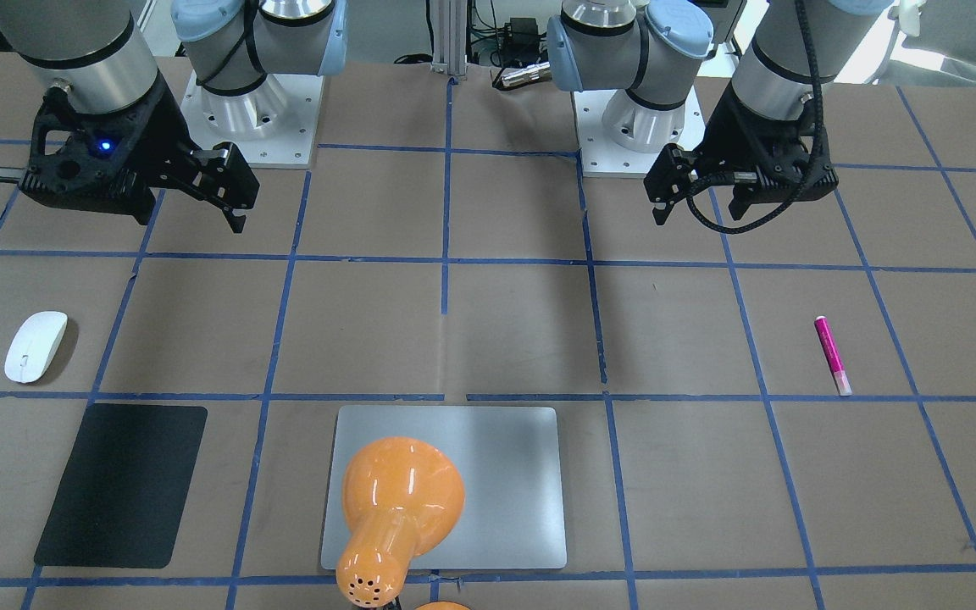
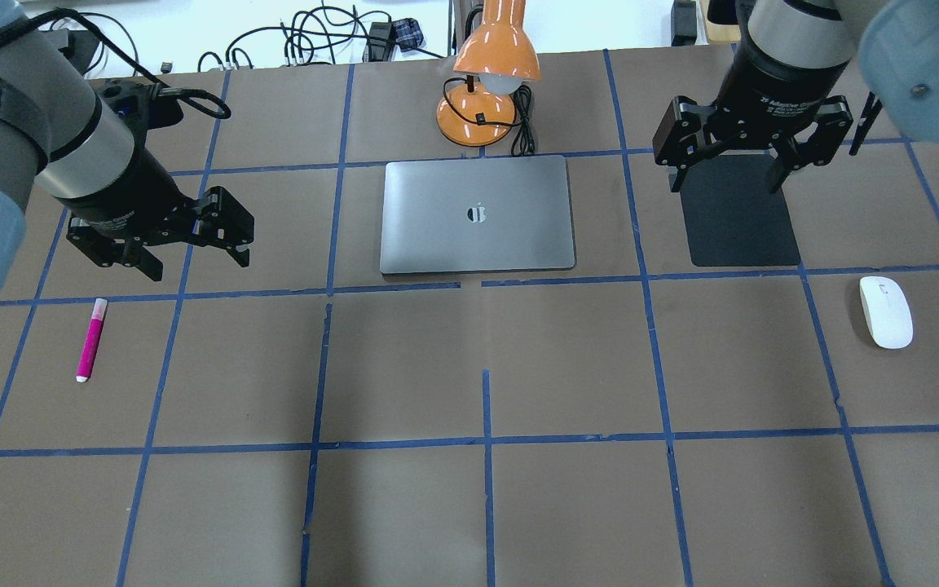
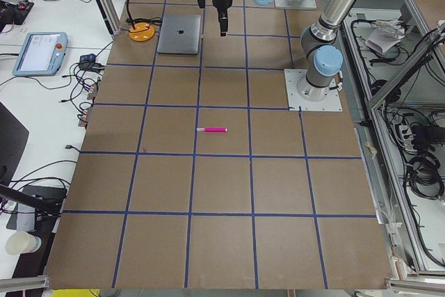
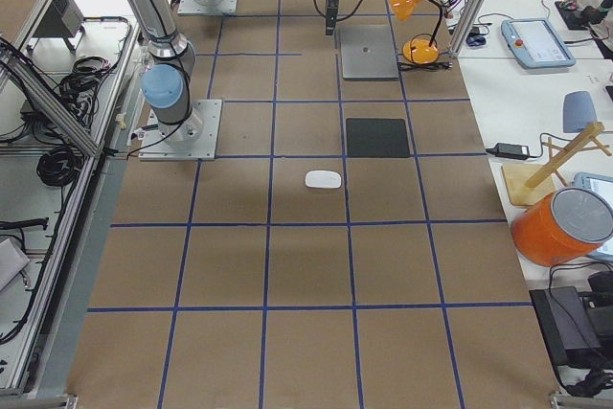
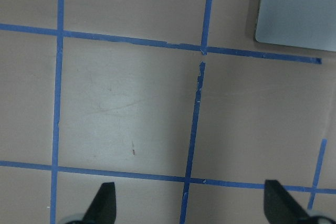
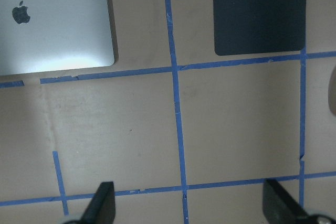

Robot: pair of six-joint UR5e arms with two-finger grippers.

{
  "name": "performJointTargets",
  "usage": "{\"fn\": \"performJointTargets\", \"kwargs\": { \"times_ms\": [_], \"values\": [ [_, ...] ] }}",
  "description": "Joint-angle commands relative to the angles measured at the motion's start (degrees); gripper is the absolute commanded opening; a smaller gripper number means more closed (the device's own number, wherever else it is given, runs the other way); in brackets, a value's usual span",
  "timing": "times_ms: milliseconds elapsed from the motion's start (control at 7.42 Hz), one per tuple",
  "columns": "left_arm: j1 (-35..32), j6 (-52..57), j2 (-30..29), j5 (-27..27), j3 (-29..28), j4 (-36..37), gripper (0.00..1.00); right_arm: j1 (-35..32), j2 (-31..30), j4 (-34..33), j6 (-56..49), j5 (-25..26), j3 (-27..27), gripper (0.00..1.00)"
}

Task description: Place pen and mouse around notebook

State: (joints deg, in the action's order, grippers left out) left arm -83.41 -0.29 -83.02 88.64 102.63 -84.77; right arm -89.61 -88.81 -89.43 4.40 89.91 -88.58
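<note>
Hovering with both tools open and empty, I find the pen [image 2: 91, 340] lying near-to-far just nearer than my left gripper [image 2: 192, 262]. The mouse [image 2: 885, 311] sits nearer and right of the right gripper [image 2: 726, 186], both well apart from the notebook [image 2: 478, 214].

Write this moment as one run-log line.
left gripper open | right gripper open | magenta-pink pen, white oval mouse apart from silver-grey notebook
</note>
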Motion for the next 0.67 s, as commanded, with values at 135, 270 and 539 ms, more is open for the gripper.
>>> {"fn": "performJointTargets", "kwargs": {
  "times_ms": [135, 270, 539],
  "values": [
    [1.2, 0.8, -0.3, -0.1, -0.1, 0.5, 1.00, 1.7, 0.3, -1.3, 0.0, 0.1, 0.6, 1.00],
    [2.7, 1.2, -0.3, 0.1, -0.3, 0.5, 1.00, 1.7, 0.0, -1.2, 0.0, 0.3, 0.6, 1.00],
    [7.1, 2.8, -1.7, 0.0, -0.1, 0.6, 1.00, 2.4, 0.2, 0.7, -0.2, 0.9, -0.5, 1.00]
  ]
}}
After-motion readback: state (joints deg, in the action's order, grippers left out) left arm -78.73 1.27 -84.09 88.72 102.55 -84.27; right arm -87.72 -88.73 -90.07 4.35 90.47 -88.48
